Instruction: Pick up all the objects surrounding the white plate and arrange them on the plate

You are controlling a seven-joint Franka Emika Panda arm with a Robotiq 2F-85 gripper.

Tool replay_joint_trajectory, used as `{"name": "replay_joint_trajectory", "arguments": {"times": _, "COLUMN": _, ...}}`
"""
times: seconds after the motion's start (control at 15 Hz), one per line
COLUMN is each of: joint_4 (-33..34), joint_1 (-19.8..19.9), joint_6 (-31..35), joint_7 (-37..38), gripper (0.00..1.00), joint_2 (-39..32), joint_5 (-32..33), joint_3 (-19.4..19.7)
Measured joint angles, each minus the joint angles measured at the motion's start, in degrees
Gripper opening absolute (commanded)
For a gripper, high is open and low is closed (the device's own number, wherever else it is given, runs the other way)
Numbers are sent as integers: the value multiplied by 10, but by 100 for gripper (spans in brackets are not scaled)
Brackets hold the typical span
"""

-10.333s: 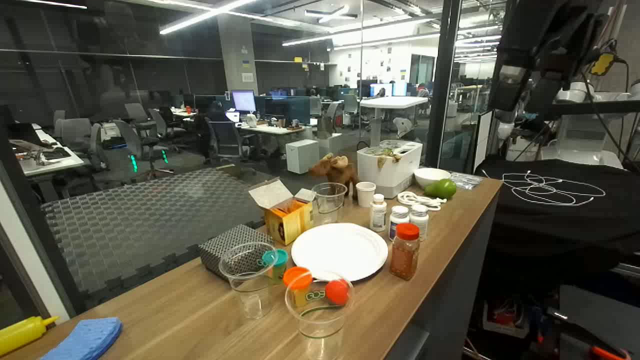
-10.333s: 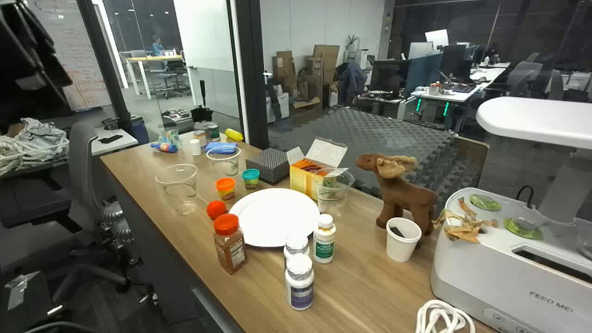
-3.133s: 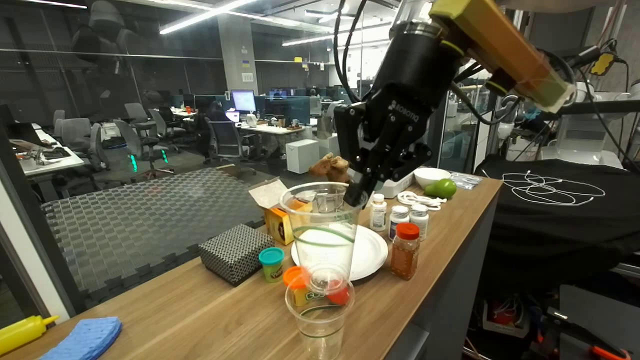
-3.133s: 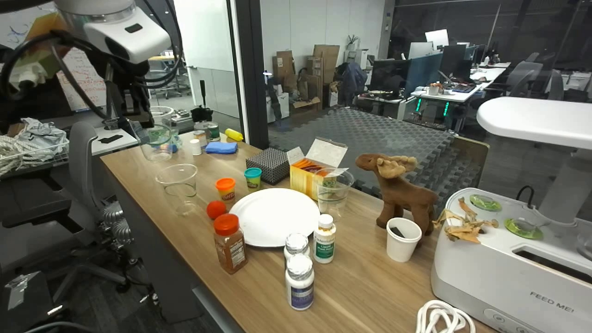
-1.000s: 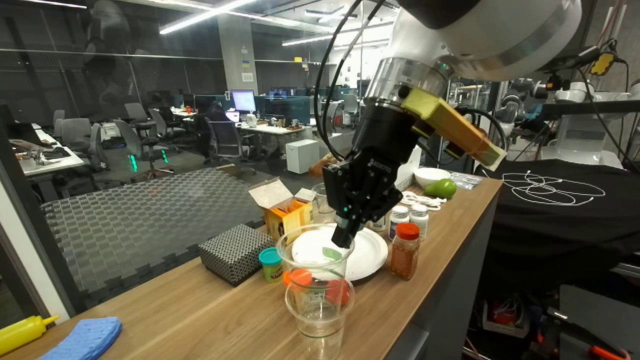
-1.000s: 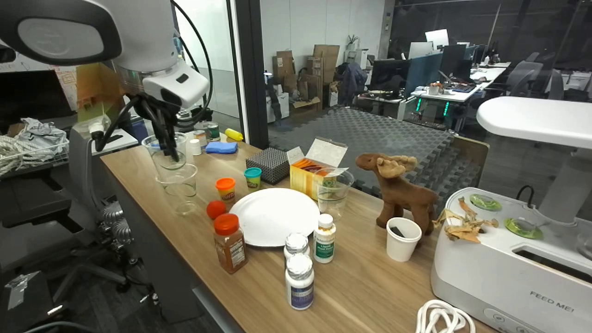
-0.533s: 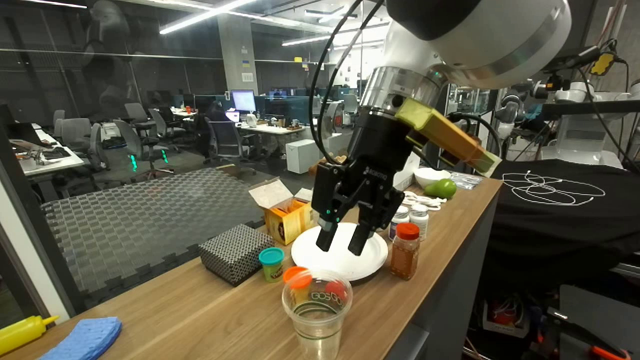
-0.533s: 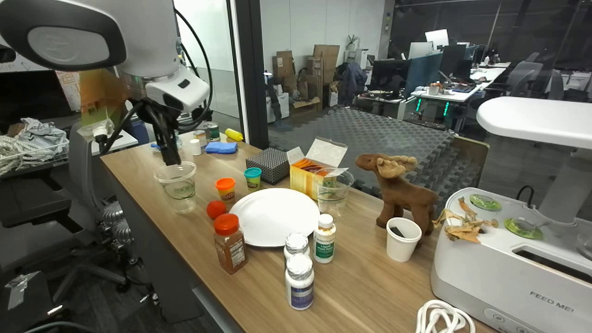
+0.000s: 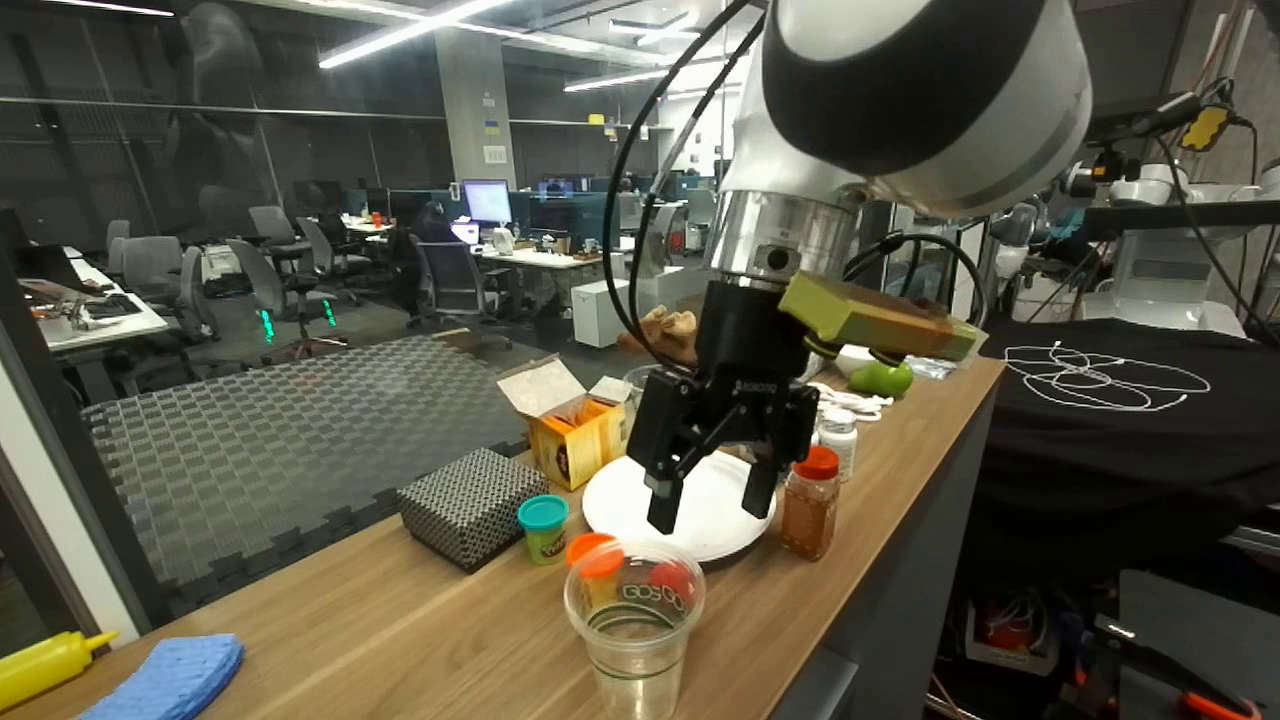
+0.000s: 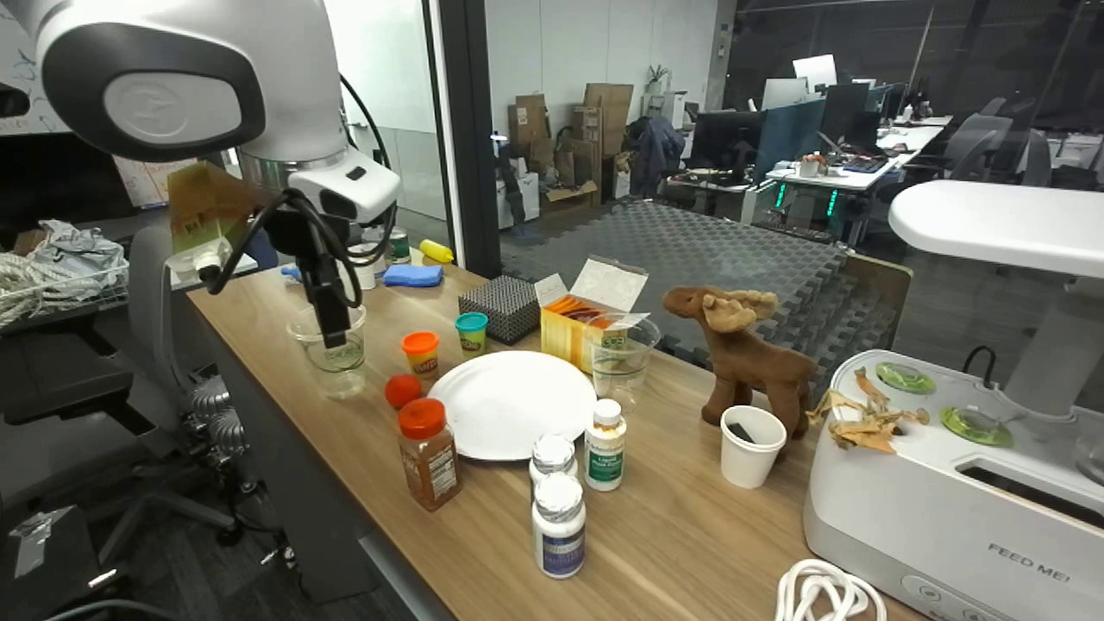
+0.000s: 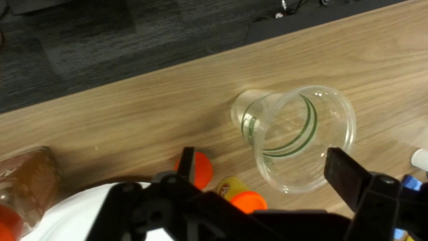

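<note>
Looking left to right, I saw the clear cup (image 10: 339, 369), red ball (image 10: 403, 391), orange-lidded tub (image 10: 421, 355), red-lidded jar (image 10: 429, 461), teal-lidded tub (image 10: 471, 335) and three white bottles (image 10: 559, 530) around the white plate (image 10: 517, 405), which was bare, so every placing seemed left to do. A second earlier the jaws had gripped another cup above that clear one; now they hung apart, and the two cups seemed nested.

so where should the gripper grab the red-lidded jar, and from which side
Probably from above, on two opposite flat sides of the jar, just under its red lid: it stands upright, its body looks squarish, and the lid rises above the white plate beside it.
</note>
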State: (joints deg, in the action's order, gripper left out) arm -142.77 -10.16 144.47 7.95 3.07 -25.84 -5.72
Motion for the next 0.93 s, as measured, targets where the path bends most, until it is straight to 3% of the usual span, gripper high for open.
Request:
{"name": "replay_joint_trajectory", "arguments": {"times": 0.4, "joint_4": 32, "joint_1": 0, "joint_6": 0, "joint_7": 93, "gripper": 100, "joint_2": -43, "joint_5": 102, "joint_3": -18}}
{"name": "replay_joint_trajectory", "arguments": {"times": 0.8, "joint_4": 51, "joint_1": -1, "joint_6": 0, "joint_7": 123, "gripper": 100, "joint_2": -75, "joint_5": 136, "joint_3": -21}}
{"name": "replay_joint_trajectory", "arguments": {"times": 0.87, "joint_4": 53, "joint_1": -2, "joint_6": 0, "joint_7": 123, "gripper": 82, "joint_2": -82, "joint_5": 137, "joint_3": -21}}
{"name": "replay_joint_trajectory", "arguments": {"times": 0.93, "joint_4": 57, "joint_1": -3, "joint_6": 0, "joint_7": 124, "gripper": 75, "joint_2": -89, "joint_5": 138, "joint_3": -21}}
